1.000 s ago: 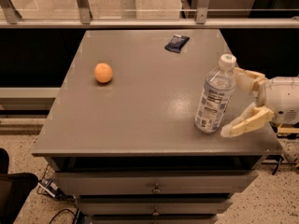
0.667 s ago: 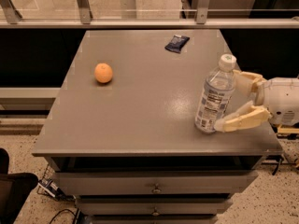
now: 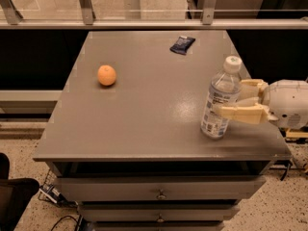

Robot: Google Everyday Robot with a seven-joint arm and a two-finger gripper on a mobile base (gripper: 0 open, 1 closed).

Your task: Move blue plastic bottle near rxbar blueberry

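Observation:
The blue plastic bottle (image 3: pixel 217 105), clear with a white cap and a white-and-blue label, stands upright on the grey table (image 3: pixel 144 114) near its front right corner. My gripper (image 3: pixel 231 100) reaches in from the right edge. Its cream fingers (image 3: pixel 243 113) are closing around the bottle's middle, the near one across the front of the label and the far one behind it. The rxbar blueberry (image 3: pixel 182 44), a small dark blue wrapper, lies flat at the far side of the table, well beyond the bottle.
An orange (image 3: pixel 107 75) sits on the left part of the table. Drawers (image 3: pixel 159 194) run below the front edge. A metal railing (image 3: pixel 144 24) crosses behind the table. The table's right edge is some way to the right of the bottle.
The near finger has swung in from below the bottle's base up against its label, closing the grip. The bottle, the orange and the wrapper have not moved.

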